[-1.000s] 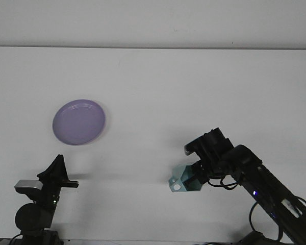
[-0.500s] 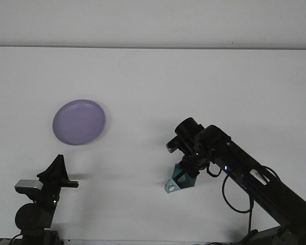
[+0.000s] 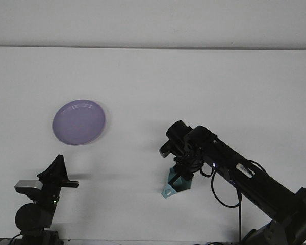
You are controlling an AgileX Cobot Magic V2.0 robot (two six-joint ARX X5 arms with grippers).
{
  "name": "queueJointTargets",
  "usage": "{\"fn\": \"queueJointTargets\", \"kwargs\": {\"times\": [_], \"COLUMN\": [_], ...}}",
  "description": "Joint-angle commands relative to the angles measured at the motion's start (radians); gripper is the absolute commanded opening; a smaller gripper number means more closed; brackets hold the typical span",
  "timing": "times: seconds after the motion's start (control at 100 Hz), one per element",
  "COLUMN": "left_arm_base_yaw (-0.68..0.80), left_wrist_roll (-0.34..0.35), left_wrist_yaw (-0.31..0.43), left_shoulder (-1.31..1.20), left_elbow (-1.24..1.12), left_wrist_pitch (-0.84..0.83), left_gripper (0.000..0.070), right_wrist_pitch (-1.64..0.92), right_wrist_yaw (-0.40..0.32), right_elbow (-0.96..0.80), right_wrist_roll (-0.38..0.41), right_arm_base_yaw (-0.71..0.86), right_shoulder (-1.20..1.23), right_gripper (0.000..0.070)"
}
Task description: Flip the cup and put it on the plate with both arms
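Teal cup (image 3: 175,184) sits in the right tool (image 3: 182,173), grasped by the fingers, low on the desk (image 3: 194,87) at about five o'clock from centre. Over the last second the right arm has swung the cup leftward and rolled its wrist, so the cup, which lay more on its side with a round hole showing, now stands upright beneath the tool on the desk. I judge the flip to be finished rather than under way. The purple plate (image 3: 79,122) lies well apart at about nine o'clock, bare. The left tool (image 3: 71,184) has not moved from its place at seven o'clock, just below the plate; it is clenched and empty. Letting go of the cup looks likely to come next.
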Motion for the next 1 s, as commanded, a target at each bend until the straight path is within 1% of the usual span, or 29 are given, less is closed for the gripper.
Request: {"fn": "queueJointTargets", "kwargs": {"times": [0.0,0.05,0.08,0.11,0.17,0.28,0.48,0.58,0.64,0.77,0.89,0.99], "left_arm_base_yaw": [-0.002,-0.002,-0.002,-0.002,-0.002,-0.002,-0.002,-0.002,-0.002,-0.002,-0.002,-0.003], "left_wrist_roll": [0.006,0.006,0.006,0.006,0.006,0.003,-0.055,-0.061,-0.094,-0.16,-0.159,-0.159], "left_wrist_yaw": [-0.003,-0.003,-0.003,-0.003,-0.003,-0.003,0.019,0.092,0.136,0.194,0.274,0.325], "left_shoulder": [-0.001,-0.001,-0.001,-0.001,-0.001,-0.001,-0.001,0.001,0.003,0.027,0.072,0.13], "left_elbow": [-0.011,-0.011,-0.011,-0.011,-0.011,-0.01,0.009,0.028,0.044,0.106,0.187,0.265], "left_wrist_pitch": [0.009,0.01,0.009,0.009,0.01,0.01,0.01,0.009,0.001,-0.063,-0.104,-0.113], "left_gripper": [0.0013,0.0013,0.0013,0.0013,0.0013,0.0013,0.0012,0.0013,0.0013,0.0013,0.0013,0.0013], "right_wrist_pitch": [0.002,0.002,0.003,0.002,-0.003,-0.026,-0.034,-0.014,0.03,0.143,0.29,0.444], "right_wrist_yaw": [-0.001,-0.001,-0.001,-0.002,-0.001,0.0,0.0,0.0,0.0,0.0,0.0,0.002], "right_elbow": [0.022,0.022,0.022,0.022,0.025,0.048,0.119,0.138,0.138,0.13,0.063,-0.056], "right_wrist_roll": [-0.013,-0.019,-0.03,-0.039,-0.059,-0.06,-0.044,-0.032,-0.021,-0.006,0.003,0.005], "right_arm_base_yaw": [0.01,0.01,0.01,0.01,0.01,0.001,-0.04,-0.072,-0.095,-0.146,-0.193,-0.214], "right_shoulder": [0.018,0.018,0.018,0.018,0.017,0.014,-0.061,-0.135,-0.186,-0.302,-0.427,-0.541], "right_gripper": [0.0167,0.0249,0.0278,0.0293,0.0294,0.0294,0.0294,0.0293,0.0293,0.0293,0.0291,0.0287]}}
